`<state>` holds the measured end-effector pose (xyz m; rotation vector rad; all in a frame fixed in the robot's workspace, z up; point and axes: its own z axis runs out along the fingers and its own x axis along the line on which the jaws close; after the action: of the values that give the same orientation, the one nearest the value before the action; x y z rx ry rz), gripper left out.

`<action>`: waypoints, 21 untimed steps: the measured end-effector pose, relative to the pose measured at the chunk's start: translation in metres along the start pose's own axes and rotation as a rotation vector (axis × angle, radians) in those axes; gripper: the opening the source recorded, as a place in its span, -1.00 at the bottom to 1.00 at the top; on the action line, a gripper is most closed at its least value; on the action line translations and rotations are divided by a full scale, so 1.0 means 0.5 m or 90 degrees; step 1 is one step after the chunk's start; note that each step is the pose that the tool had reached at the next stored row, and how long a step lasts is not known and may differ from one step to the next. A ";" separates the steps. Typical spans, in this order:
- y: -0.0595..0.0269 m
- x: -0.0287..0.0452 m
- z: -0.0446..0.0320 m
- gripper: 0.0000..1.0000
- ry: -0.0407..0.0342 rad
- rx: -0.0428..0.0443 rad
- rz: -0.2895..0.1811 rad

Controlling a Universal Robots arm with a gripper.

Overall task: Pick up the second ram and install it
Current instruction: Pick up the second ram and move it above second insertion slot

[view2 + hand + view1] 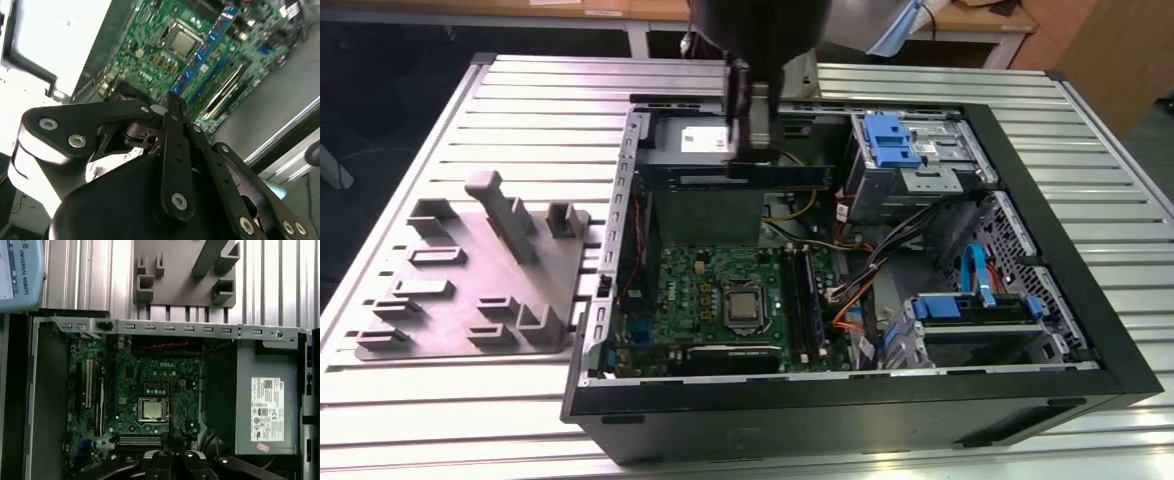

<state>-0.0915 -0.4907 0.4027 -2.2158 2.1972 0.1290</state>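
Note:
My gripper hangs over the open computer case and is shut on the second ram, a long dark blue-green strip held level and edge-down above the back of the case. In the second wrist view the ram runs out from the gripper over the green motherboard. The first wrist view shows the ram edge-on as a thin dark line above the gripper. The memory slots lie beside the processor socket, lower in the case than the ram.
The grey moulded tray sits on the slatted table at the exterior view's left. Inside the case are a power supply, blue drive cages, and loose orange and black cables. Black case walls ring the motherboard.

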 end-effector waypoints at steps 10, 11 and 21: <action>-0.018 0.001 0.007 -0.84 0.0000 0.0000 0.000; -0.018 0.001 0.010 -0.84 0.0000 0.0000 0.000; -0.022 0.004 0.046 -0.84 -0.0001 -0.0002 0.000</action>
<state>-0.0818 -0.4907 0.3790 -2.2160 2.1972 0.1296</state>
